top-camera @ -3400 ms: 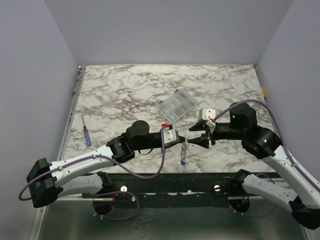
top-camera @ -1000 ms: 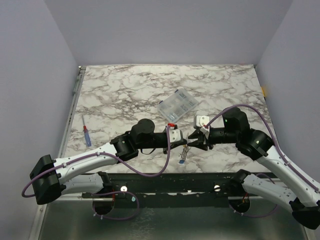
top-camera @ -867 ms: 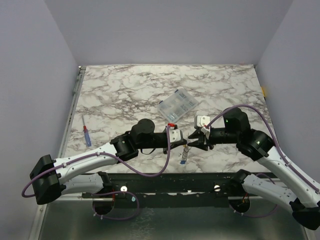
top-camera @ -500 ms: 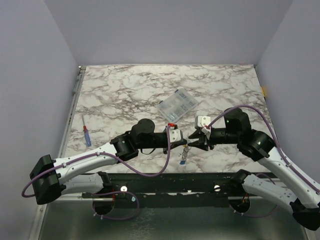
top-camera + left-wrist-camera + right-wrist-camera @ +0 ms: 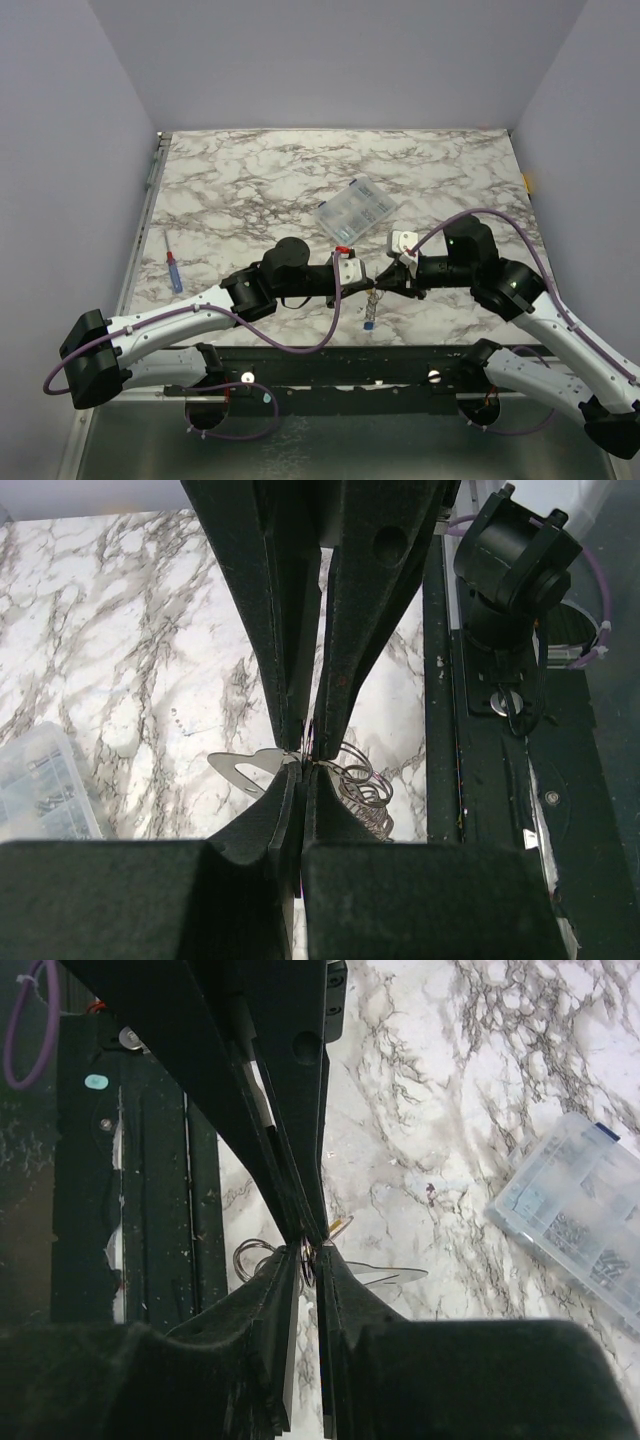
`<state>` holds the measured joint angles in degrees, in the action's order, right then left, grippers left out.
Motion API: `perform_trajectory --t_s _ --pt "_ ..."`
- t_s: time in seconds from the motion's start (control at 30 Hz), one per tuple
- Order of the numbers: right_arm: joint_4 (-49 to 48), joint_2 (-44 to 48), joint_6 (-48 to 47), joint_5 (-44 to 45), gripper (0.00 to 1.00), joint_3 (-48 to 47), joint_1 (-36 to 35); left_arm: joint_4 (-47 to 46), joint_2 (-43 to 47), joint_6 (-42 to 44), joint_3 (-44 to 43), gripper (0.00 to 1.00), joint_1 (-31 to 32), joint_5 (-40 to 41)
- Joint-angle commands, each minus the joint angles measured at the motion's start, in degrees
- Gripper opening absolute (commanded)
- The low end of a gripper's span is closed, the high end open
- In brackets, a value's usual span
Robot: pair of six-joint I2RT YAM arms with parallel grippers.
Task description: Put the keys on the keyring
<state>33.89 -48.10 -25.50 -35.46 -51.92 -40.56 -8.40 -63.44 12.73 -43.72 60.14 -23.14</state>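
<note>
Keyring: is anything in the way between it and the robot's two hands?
No, nothing visible is in the way. The left hand and the right hand meet tip to tip right at the keyring, and both look pinched on it. The clear box sits farther back, and the screwdriver lies far off to the left.

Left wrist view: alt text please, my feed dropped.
Left gripper and right gripper meet tip to tip, both shut on the keyring; its wire coils and a flat silvery tab stick out either side, above the marble table.
</note>
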Motion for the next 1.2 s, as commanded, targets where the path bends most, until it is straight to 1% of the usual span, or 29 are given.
perform_trajectory --t_s 0.0,0.1,0.17,0.27,0.3,0.33,0.4,0.43,0.47,0.53,0.63,0.7,0.77,0.83,0.87,0.93,1.03,1.1,1.13,1.17 --pt "-1.4 -0.2 0.5 1.0 0.18 0.6 -0.3 -1.0 0.4 0.1 -2.4 0.0 0.4 -1.0" --pt "-1.5 -0.2 0.5 1.2 0.07 0.4 -0.4 -1.0 0.4 0.2 -2.4 0.0 0.4 -1.0" --pt "-1.9 0.0 0.4 1.1 0.02 0.7 -0.4 -1.0 0.3 0.2 -2.4 0.0 0.4 -0.9" --pt "-3.1 0.6 0.4 1.7 0.01 1.2 -0.4 -1.0 0.4 0.0 -2.5 0.0 0.5 0.1" --pt "-3.6 0.8 0.5 2.2 0.01 1.2 -0.4 -1.1 0.4 -0.1 -2.5 0.03 0.4 0.6" --pt "-4.2 0.9 0.5 2.6 0.01 1.2 -0.4 -1.2 0.5 0.0 -2.4 0.1 0.4 1.1" --pt "-5.4 1.3 0.6 3.3 0.01 1.0 -0.4 -1.4 1.0 -0.1 -2.2 0.27 0.4 1.9" --pt "-6.2 1.5 1.0 3.2 0.01 1.0 -0.3 -1.6 1.3 0.0 -2.1 0.34 0.4 2.4" --pt "-7.2 1.9 1.4 3.4 0.01 1.2 -0.4 -1.8 1.5 0.0 -2.0 0.38 0.4 3.1" --pt "-9.5 3.4 2.3 4.0 0.01 2.3 -0.4 -1.8 2.1 -0.1 -2.1 0.44 0.4 5.1" --pt "-15.2 6.7 4.7 5.5 0.0 5.3 -0.4 -2.0 3.6 -0.5 -2.1 0.54 0.5 8.0" --pt "-19.0 9.3 6.1 6.2 0.01 7.4 -0.4 -2.4 5.1 -0.8 -1.8 0.59 0.4 10.0" --pt "-23.5 11.9 8.1 7.5 0.01 9.9 -0.4 -3.4 6.8 -1.4 -1.4 0.65 0.4 11.4" --pt "-29.4 15.0 10.9 9.5 0.01 12.8 -0.4 -4.1 8.4 -2.1 -1.2 0.67 0.4 13.0" --pt "-32.8 16.7 12.9 10.5 0.01 14.9 -0.3 -4.4 9.1 -2.4 -1.1 0.68 0.4 13.8" --pt "-42.5 20.3 17.4 11.9 0.01 19.6 -0.4 -4.6 10.2 -3.1 -1.3 0.67 0.4 14.7" --pt "-58.6 24.8 26.2 14.3 0.01 27.4 -0.4 -4.8 11.7 -4.3 -1.5 0.67 0.4 14.0" --pt "-69.0 26.2 31.1 14.2 0.0 31.6 -0.4 -5.1 12.7 -4.8 -1.3 0.66 0.4 12.7" --pt "-72.8 25.9 32.7 13.5 0.01 32.7 -0.4 -5.2 13.1 -4.8 -1.1 0.66 0.4 11.9" --pt "-74.3 25.1 33.4 12.4 0.01 32.8 -0.3 -5.3 13.4 -4.7 -0.8 0.65 0.4 11.1"
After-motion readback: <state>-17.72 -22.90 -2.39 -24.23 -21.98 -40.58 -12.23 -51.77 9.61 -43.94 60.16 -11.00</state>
